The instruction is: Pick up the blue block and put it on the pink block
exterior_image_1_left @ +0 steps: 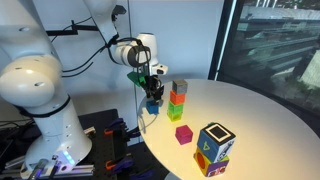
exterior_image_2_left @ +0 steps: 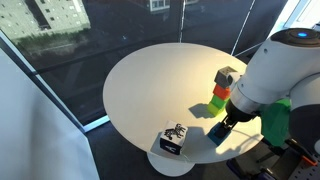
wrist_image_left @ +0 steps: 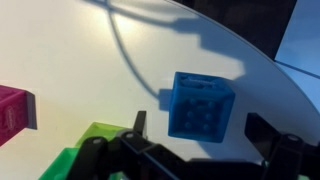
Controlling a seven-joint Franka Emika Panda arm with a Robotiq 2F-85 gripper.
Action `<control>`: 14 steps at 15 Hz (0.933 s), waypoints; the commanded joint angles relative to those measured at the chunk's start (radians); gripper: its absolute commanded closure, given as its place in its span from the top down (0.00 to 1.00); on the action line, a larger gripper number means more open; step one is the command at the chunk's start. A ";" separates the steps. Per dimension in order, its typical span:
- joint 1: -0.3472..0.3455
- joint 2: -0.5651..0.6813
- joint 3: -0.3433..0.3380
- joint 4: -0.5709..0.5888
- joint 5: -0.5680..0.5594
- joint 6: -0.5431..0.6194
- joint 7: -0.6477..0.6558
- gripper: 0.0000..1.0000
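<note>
The blue block (wrist_image_left: 203, 104) is a small plain blue cube that rests on the white table. In the wrist view it lies between my gripper's (wrist_image_left: 203, 132) two dark fingers, with a gap on each side. The gripper is open and touches nothing. In both exterior views the gripper (exterior_image_1_left: 152, 96) (exterior_image_2_left: 227, 122) hangs low over the blue block (exterior_image_1_left: 153, 105) (exterior_image_2_left: 217, 132) near the table's edge. The pink block (exterior_image_1_left: 184, 134) stands alone on the table, apart from the gripper. It also shows at the left edge of the wrist view (wrist_image_left: 14, 112).
A stack of grey, orange and green cubes (exterior_image_1_left: 177, 98) (exterior_image_2_left: 221, 90) stands close beside the gripper. A large multicoloured patterned cube (exterior_image_1_left: 215, 148) sits near the table's edge. A small black-and-white patterned cube (exterior_image_2_left: 172, 140) sits at the rim of the round white table (exterior_image_2_left: 150, 80).
</note>
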 commanded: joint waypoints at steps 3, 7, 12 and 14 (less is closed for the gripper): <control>0.004 0.023 0.001 0.012 0.009 0.004 0.002 1.00; 0.005 0.049 -0.001 0.017 -0.006 0.011 0.010 1.00; 0.005 0.066 -0.008 0.028 -0.048 0.020 0.039 0.75; 0.006 0.069 -0.011 0.035 -0.071 0.022 0.051 0.66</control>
